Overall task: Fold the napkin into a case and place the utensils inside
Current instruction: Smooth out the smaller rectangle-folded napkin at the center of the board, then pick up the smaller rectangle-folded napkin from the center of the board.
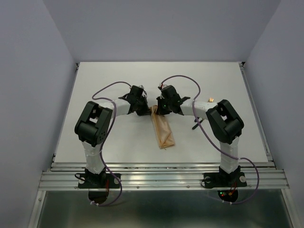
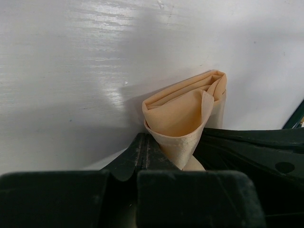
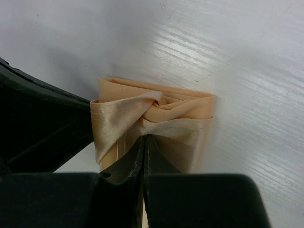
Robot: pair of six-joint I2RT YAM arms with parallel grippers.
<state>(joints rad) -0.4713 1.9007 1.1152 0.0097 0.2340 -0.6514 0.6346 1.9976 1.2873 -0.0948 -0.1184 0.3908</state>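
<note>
Folded peach-orange soft cloth napkin [image 2: 183, 118], layered edges showing; lower corner pinched in closed black left tool [image 2: 144, 147]; glossy white tabletop [image 2: 71, 71] beneath.

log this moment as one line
left gripper: shut on far end of folded peach-orange cloth napkin | right gripper: shut on same end | napkin: narrow strip on white table

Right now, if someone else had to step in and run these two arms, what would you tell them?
Left gripper: shut, pinching the far end of the napkin.
Right gripper: shut on that same end, right beside it.
Napkin: folded into a narrow strip, lying mid-table.
Utensils: gold ends behind the right arm and dark handles in front of it, probably them.
Done: most of the folding.
Left: finish the folding, slip the utensils in.
</note>
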